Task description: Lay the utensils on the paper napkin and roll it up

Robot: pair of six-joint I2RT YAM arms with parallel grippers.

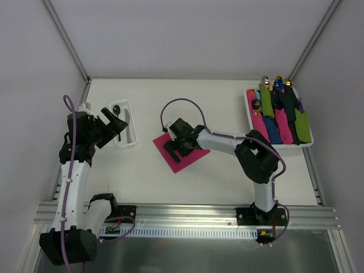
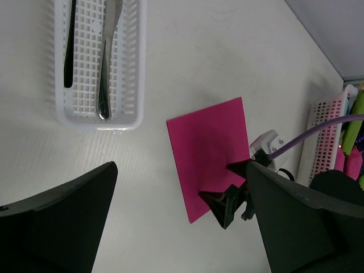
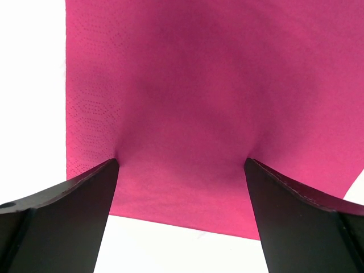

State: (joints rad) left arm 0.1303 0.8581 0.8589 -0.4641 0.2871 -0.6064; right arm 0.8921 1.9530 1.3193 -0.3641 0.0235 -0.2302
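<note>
White basket (image 1: 126, 145), right tray (image 1: 248, 111) of rolled napkins (image 1: 267, 102)

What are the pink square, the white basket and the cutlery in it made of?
The napkin looks like thin matte paper: fine embossed dots show near its edge. The basket is probably moulded plastic, glossy, with a grid of holes. The cutlery is dark and shiny with glints: metal or glossy plastic, I cannot tell which.
</note>
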